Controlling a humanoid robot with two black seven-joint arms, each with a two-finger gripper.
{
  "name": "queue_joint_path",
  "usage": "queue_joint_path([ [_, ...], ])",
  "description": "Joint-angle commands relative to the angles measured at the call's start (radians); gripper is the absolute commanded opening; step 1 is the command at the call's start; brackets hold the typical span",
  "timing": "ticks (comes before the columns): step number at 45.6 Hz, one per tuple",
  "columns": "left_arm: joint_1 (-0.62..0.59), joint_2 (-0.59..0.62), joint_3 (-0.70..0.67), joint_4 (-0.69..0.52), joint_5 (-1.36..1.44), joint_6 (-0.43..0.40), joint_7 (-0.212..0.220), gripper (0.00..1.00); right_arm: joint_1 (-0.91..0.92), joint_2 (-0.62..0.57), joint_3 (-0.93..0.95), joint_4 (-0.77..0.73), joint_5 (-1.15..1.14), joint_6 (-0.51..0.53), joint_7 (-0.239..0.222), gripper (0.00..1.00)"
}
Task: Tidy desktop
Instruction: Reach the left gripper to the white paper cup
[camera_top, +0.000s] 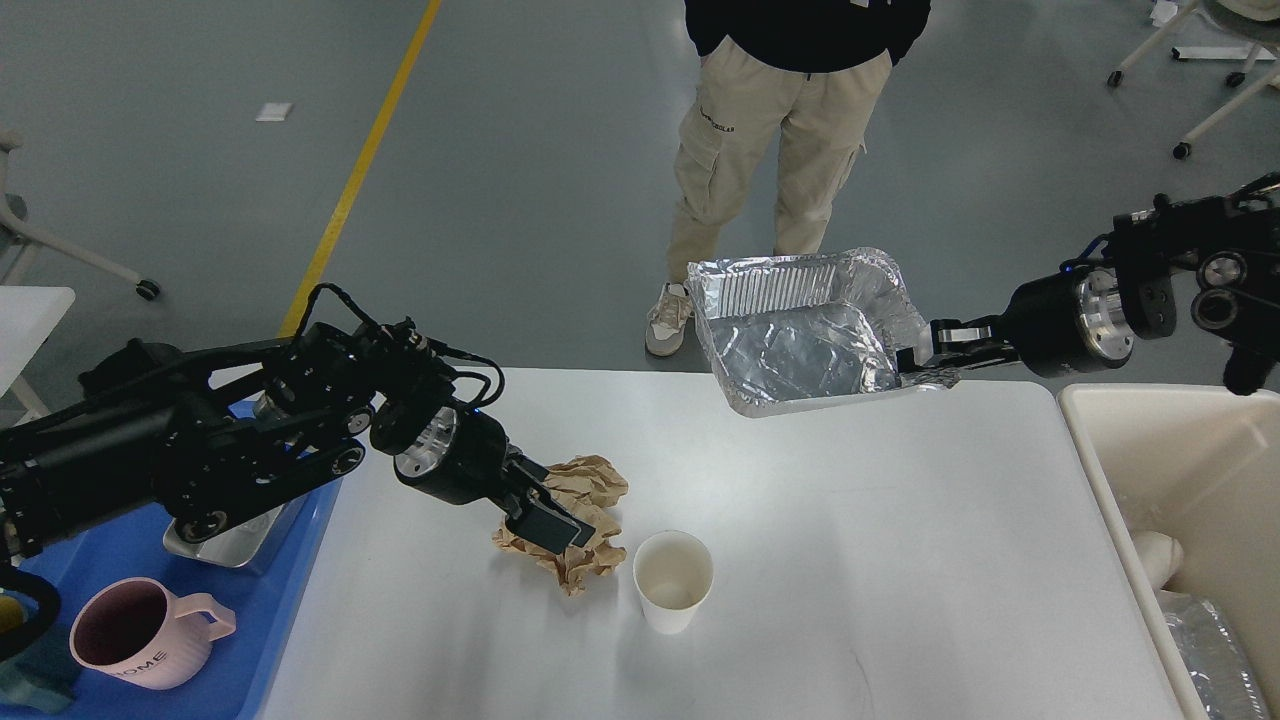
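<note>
Head view, your left gripper (560, 530) over the paper wad (585, 480), jaws' state unclear, right gripper (918, 358) clenching the foil tray (790, 345) above the counter (880, 520)
</note>
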Motion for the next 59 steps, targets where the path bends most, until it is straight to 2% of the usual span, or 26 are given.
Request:
queue_joint_path([
  [1,0.006,-0.081,0.003,0.028,0.025,0.005,0.0,0.97,-0.001,0.0,0.01,0.001,0.001,0.001,0.001,0.0],
  [12,0.008,-0.185,0.013,0.127,0.05,0.029,0.0,0.97,-0.002,-0.002,0.015,0.003,0.001,0.001,0.001,0.0],
  [25,0.029,-0.197,0.091,0.193,0.048,0.118,-0.006,0.97,-0.01,-0.002,0.018,0.001,0.001,-0.001,0.001,0.0],
  [35,0.082,-0.205,0.099,0.279,0.05,0.204,-0.009,0.91,-0.011,-0.005,0.032,0.003,0.001,-0.001,0.002,0.0],
  [42,0.083,-0.254,0.112,0.342,0.044,0.248,-0.035,0.91,-0.013,-0.009,0.032,0.006,0.007,0.001,0.002,0.0],
  [51,0.059,-0.274,0.089,0.358,-0.005,0.235,-0.041,0.92,-0.021,-0.009,0.032,0.003,0.005,-0.001,0.002,0.0],
  [59,-0.001,-0.279,0.089,0.358,-0.103,0.169,-0.064,0.94,-0.027,-0.009,0.03,0.001,0.005,0.001,0.002,0.0],
])
